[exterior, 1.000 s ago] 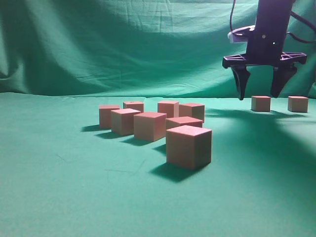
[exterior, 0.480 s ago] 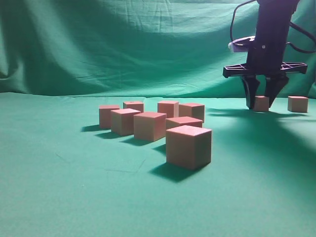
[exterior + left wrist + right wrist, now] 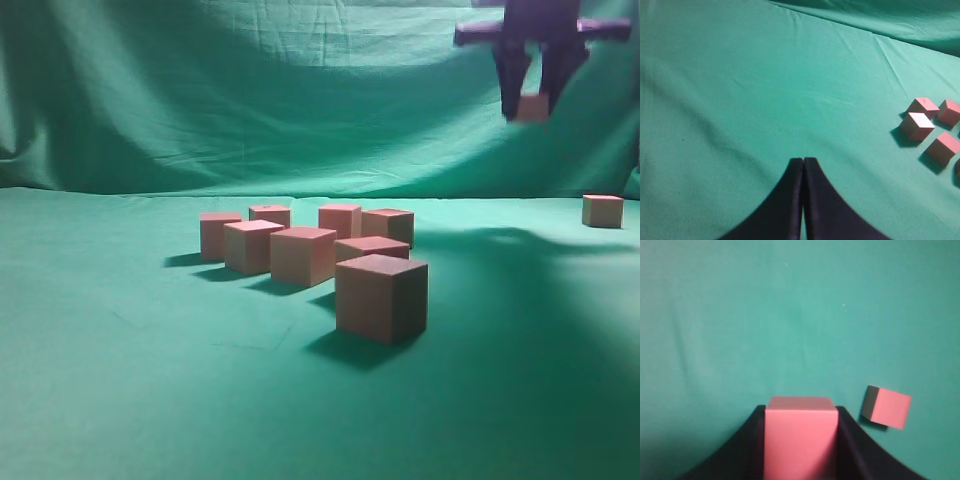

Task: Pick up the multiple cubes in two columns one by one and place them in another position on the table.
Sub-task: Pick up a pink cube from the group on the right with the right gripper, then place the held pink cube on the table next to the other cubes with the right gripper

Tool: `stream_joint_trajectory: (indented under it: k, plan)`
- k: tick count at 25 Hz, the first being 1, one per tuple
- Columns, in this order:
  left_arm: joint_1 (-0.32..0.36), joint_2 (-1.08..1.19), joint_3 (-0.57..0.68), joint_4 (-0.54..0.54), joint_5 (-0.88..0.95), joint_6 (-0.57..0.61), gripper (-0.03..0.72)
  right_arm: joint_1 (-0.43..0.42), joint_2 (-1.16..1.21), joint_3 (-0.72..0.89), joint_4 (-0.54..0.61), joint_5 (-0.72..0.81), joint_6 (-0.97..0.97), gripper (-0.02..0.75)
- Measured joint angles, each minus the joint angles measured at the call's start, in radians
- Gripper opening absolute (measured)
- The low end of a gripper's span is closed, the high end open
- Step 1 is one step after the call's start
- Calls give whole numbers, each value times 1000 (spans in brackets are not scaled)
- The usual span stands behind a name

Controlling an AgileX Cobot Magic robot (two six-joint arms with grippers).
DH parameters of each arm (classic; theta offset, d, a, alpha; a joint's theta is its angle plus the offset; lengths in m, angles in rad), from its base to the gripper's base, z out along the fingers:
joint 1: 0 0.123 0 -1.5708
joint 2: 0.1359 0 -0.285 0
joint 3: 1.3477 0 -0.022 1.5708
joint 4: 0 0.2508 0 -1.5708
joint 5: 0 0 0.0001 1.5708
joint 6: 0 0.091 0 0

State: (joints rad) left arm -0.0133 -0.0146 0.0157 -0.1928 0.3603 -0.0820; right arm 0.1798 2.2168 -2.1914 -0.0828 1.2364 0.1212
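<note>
The right gripper (image 3: 533,88), a dark two-fingered unit, hangs high above the green cloth-covered table (image 3: 120,400) at the upper right of the exterior view. Its jaws pinch one small pinkish-red cube with tan-pink sides (image 3: 532,107), held clear of the table surface. In the right wrist view the held cube (image 3: 800,437) sits squarely between the two dark fingers (image 3: 742,445), with both side faces in contact with the finger pads.

Below the right gripper and slightly to its right, a single identical cube (image 3: 603,210) rests on the table. The right wrist view shows this cube (image 3: 887,407) just beside the right finger in the frame, lying well below on the cloth.

Below and well to the left of the right gripper, a cluster of eight identical cubes (image 3: 303,255) stands on the table in two rough columns. The nearest of them (image 3: 381,297) stands slightly apart from the rest, toward the camera.

The left gripper (image 3: 803,170) has its jaws pressed together with nothing between them. It is held above bare cloth. Four cubes of the cluster (image 3: 916,126) lie ahead of it and to its right, well apart from its fingertips.

A draped green cloth backdrop (image 3: 250,90) hangs behind the table.
</note>
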Motion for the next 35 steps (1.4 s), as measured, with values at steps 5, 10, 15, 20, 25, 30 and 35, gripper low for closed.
stream_joint_trajectory:
  k: [5,10,15,20,25,30,35]
  plan:
    - [0,0,0,0,0,0,0,25,-164,75,39,5,0,274]
    - [0,0,0,0,0,0,0,32,-389,315,132,9,-10,274]
    - [0,0,0,0,0,0,0,32,-618,620,178,12,-55,274]
    - [0,0,0,0,0,0,0,32,-799,866,303,6,-206,274]
    - [0,0,0,0,0,0,0,110,-854,980,382,-1,-344,274]
    - [0,0,0,0,0,0,0,326,-846,990,385,-54,-377,274]
    - [0,0,0,0,0,0,0,507,-792,990,382,-143,-393,274]
